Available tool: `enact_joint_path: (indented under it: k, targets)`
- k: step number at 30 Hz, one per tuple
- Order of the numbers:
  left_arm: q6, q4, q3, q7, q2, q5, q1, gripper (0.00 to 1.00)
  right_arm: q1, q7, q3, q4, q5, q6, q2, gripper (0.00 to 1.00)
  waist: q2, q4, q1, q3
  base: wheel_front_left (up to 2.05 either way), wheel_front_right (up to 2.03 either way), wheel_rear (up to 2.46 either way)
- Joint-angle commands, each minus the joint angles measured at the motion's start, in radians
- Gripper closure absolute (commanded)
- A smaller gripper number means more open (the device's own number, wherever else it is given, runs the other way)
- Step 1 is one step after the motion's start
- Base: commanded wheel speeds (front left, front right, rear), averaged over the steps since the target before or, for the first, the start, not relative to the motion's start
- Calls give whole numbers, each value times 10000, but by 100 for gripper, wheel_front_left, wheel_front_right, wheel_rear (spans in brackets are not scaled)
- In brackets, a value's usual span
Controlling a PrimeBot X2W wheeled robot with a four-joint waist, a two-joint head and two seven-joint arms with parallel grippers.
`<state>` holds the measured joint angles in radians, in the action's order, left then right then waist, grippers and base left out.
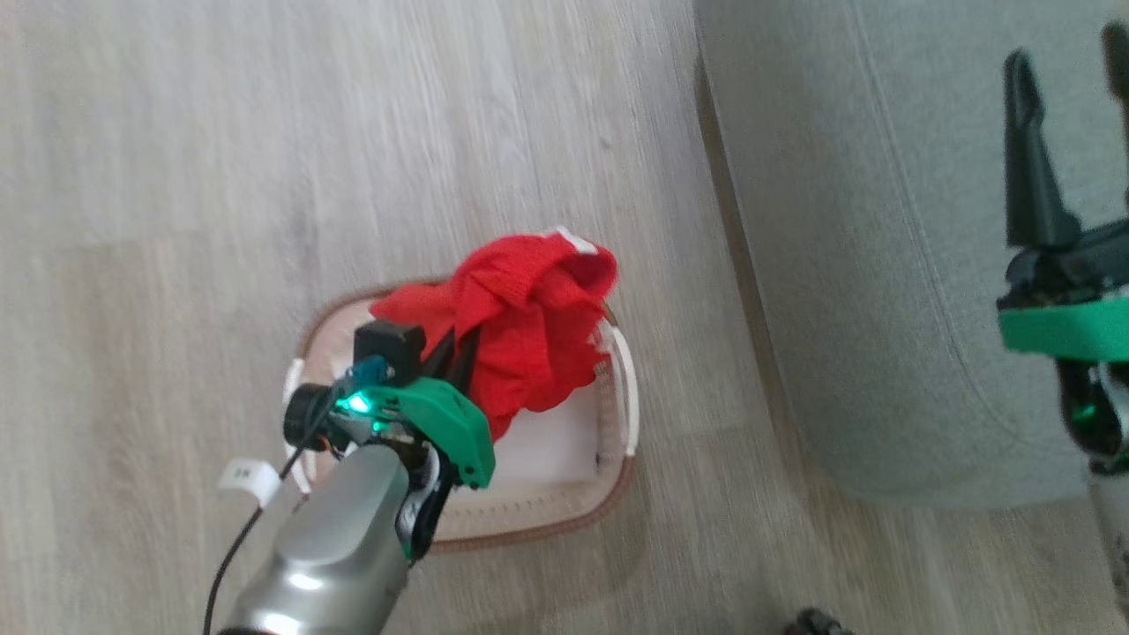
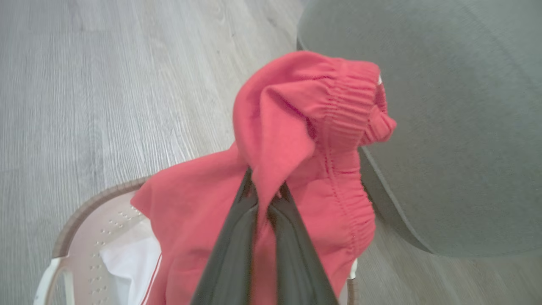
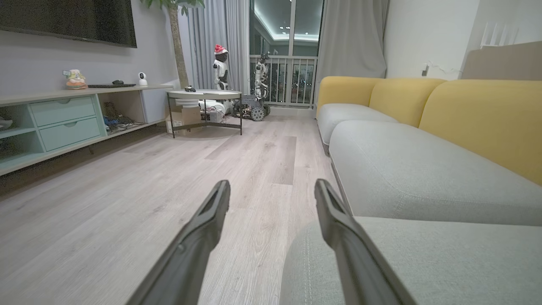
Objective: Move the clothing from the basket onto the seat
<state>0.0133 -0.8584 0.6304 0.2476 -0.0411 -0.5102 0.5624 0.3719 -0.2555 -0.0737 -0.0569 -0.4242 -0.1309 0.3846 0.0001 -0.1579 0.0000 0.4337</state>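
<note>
Clothing, bunched red fabric, is clamped between the fingers of the left gripper, over the basket beneath that gripper. Seat lies off to its right. Fingers of the right gripper stand apart, empty.

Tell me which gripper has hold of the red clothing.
The left gripper: its fingers are pinched shut on a fold of the red clothing over the basket. The right gripper is open and empty, by the seat.
</note>
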Motion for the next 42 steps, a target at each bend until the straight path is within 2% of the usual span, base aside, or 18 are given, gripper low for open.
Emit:
enact_joint_path:
  k: [1,14,21,35,42]
  targets:
    - [-64,479,-372,140,-91,156,-128,100,-301,-63,-125,-215,65,2,124,0,-1,356,0,-661,0,0,0]
    - [-528,2876,-1812,141,-95,1370,-1791,100,-1535,-63,-385,253,343,2,-353,0,-1,898,0,-2687,0,0,0]
    - [-643,3957,-2066,141,-159,2044,-1976,100,-2110,-63,-558,472,439,2,-633,0,-1,1203,0,-3366,0,0,0]
    - [-1009,5248,-1903,-142,-112,1494,-1270,100,-2738,-63,-1025,852,560,2,-932,0,-1,1404,0,-4289,0,0,0]
    - [-922,6206,-1715,-784,-107,1296,-1022,100,-2863,-63,-1292,937,444,2,-933,0,-1,1386,0,-4322,0,0,0]
